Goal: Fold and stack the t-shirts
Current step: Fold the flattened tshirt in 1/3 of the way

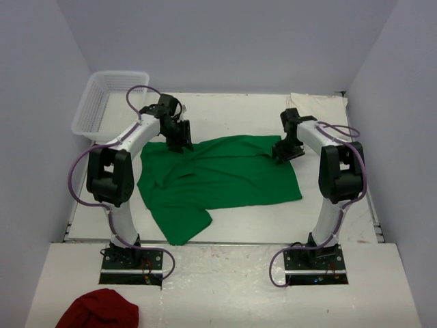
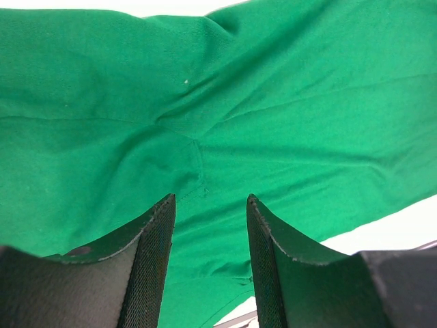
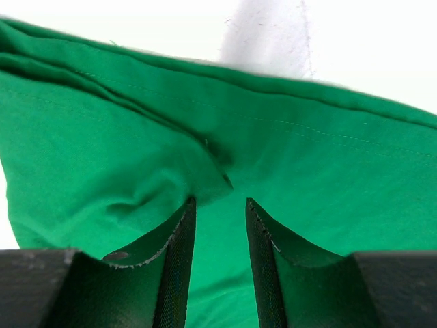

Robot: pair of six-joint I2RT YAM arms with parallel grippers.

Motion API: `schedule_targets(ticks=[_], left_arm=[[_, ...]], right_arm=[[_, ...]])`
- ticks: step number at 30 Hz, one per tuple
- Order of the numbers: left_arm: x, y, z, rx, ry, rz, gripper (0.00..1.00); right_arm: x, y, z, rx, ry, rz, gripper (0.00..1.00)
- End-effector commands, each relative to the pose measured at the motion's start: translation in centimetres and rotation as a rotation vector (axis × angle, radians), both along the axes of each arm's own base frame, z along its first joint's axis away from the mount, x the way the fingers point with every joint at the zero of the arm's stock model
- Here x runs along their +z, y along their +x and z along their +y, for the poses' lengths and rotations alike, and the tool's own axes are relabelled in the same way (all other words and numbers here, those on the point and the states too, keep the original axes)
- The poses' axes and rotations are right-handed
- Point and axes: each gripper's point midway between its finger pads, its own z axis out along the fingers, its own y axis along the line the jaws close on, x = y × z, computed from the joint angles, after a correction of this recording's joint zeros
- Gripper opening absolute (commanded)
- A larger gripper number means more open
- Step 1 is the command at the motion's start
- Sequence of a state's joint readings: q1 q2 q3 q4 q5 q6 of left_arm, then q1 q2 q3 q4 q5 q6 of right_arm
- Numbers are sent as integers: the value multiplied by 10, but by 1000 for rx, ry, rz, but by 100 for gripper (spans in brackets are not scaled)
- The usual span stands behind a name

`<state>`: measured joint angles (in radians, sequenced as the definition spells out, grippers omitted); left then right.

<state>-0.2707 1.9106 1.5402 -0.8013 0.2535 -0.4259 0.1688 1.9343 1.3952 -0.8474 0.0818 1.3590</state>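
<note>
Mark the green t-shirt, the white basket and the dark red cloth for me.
green t-shirt (image 1: 225,174): top external view, middle of the shirt body.
white basket (image 1: 87,108): top external view, on its left wall.
dark red cloth (image 1: 99,311): top external view, centre of the bundle.

**Finishes: soft matt cloth, hard black fingers**

Ahead of the left gripper (image 2: 210,199), the green t-shirt (image 2: 307,102) is matt knit cotton, softly creased. Ahead of the right gripper (image 3: 220,201), its hem carries a fine stitched line. The fingers (image 2: 153,273) of both are matt black, with finely ribbed inner faces and rough, chipped edges. Beyond the left gripper, the basket (image 1: 85,109) looks like translucent white plastic mesh. The table (image 1: 273,222) is smooth matt white.
</note>
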Motion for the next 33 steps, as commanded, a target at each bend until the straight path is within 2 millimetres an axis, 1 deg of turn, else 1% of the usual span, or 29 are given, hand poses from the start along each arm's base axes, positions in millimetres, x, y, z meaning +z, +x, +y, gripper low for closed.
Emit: schedule_targets(ticks=[1, 4, 8, 11, 14, 15, 17, 20, 21, 23, 25, 26, 27, 28, 29, 31, 32, 33], left_arm=[[23, 5, -7, -30, -48, -68, 48], [22, 4, -7, -29, -50, -65, 48], [23, 3, -6, -28, -53, -64, 48], [22, 3, -7, -30, -60, -62, 48], [20, 0, -8, -31, -64, -54, 48], [20, 0, -8, -31, -64, -54, 48], [19, -1, -8, -31, -65, -52, 48], [19, -2, -8, -31, -65, -50, 48], [18, -2, -7, -31, -63, -49, 48], [18, -2, -8, -30, -66, -50, 48], [18, -1, -7, -30, -66, -50, 48], [17, -2, -8, -32, -68, -46, 48], [18, -1, -8, -30, -68, -48, 48], [18, -1, -8, -30, -70, -49, 48], [18, -1, -8, -31, -70, -46, 48], [19, 0, -8, -31, -71, -50, 48], [20, 0, -8, -31, -72, -51, 48], [20, 0, -8, -30, -71, -50, 48]], right_arm=[[5, -3, -6, -41, -37, 7, 37], [0, -2, -7, -42, -45, 19, 38], [1, 4, -6, -48, -45, 25, 38], [6, 10, -7, -47, -54, 9, 39], [13, 13, -9, -45, -69, -8, 43], [14, 14, -10, -40, -75, -11, 46], [16, 13, -11, -39, -74, -11, 47], [16, 7, -10, -36, -62, -3, 48], [17, 7, -9, -36, -59, -10, 49], [18, 11, -14, -35, -83, -21, 50], [14, 14, -15, -35, -70, -10, 50], [10, 15, -14, -36, -59, -1, 48], [3, 15, -13, -38, -51, 18, 46], [1, 15, -15, -45, -62, 25, 43], [3, 20, -14, -45, -60, 8, 38], [3, 22, -13, -54, -59, 6, 34], [4, 22, -13, -58, -60, 8, 22], [3, 23, -14, -58, -59, 10, 17]])
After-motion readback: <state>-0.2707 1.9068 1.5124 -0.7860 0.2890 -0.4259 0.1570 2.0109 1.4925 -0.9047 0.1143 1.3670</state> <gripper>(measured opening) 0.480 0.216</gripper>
